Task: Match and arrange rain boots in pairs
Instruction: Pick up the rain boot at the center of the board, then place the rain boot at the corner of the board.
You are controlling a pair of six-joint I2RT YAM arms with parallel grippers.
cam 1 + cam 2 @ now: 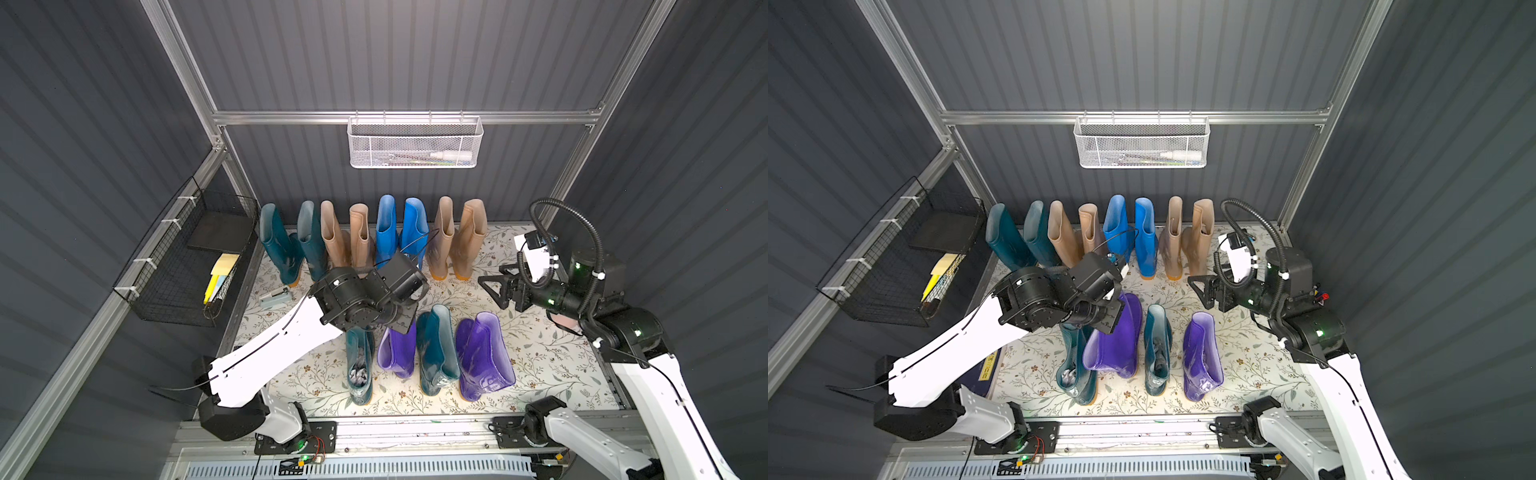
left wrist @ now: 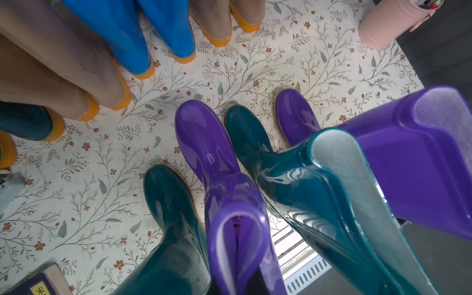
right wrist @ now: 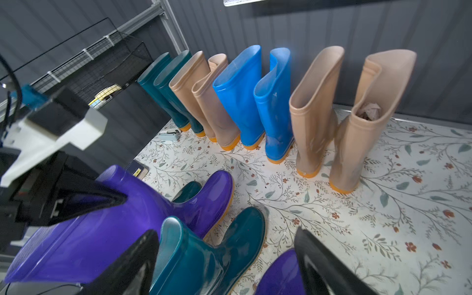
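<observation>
Eight rain boots stand along the back wall: two teal, two beige, two blue, two beige. In front stand a teal boot, a purple boot, another teal boot and a second purple boot. My left gripper is shut on the shaft rim of the first purple boot, which leans toward the front. My right gripper hangs open at the right, above the mat, holding nothing; its fingers frame the front boots.
A white mesh basket hangs on the back wall. A black wire basket hangs on the left wall. A pale blue stapler and a dark blue book lie on the floral mat. A pink cylinder stands at the right.
</observation>
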